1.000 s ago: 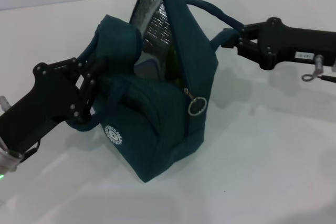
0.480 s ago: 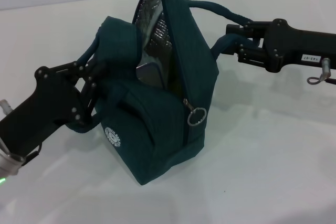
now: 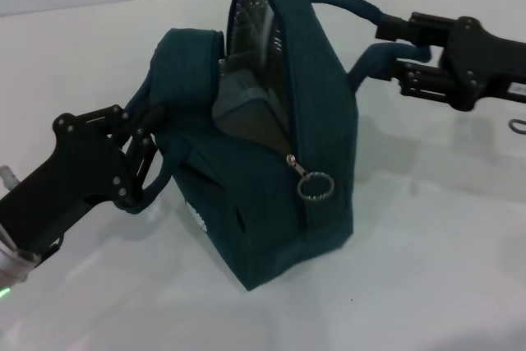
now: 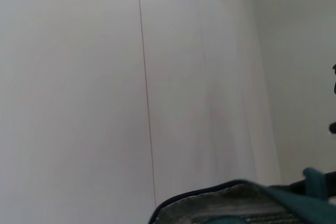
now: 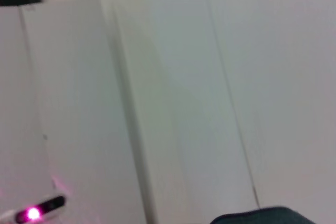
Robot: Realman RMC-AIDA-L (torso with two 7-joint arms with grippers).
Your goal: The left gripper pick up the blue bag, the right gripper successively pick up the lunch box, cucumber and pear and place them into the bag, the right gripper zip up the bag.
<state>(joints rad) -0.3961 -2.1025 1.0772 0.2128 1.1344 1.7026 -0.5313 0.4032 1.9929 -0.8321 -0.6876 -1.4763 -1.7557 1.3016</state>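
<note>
Teal-blue fabric fills the middle of the table [image 3: 427, 285]: the blue bag [image 3: 320, 162] stands there, about as tall and upright as a second ago, its mouth narrower. We see the lunch box [image 3: 242, 113] wedged in the opening, sitting higher than before. The left gripper [image 3: 144, 150] stays clamped on the near handle. The right gripper [image 3: 393, 51] has shifted toward the robot's right, its fingers spread around the far handle [image 3: 353, 6]. The ring pull [image 3: 315, 187] hangs at the front.

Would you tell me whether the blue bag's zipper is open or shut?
Open: the blue bag gapes at the top, silver lining showing, and the ring pull hangs partway down.
</note>
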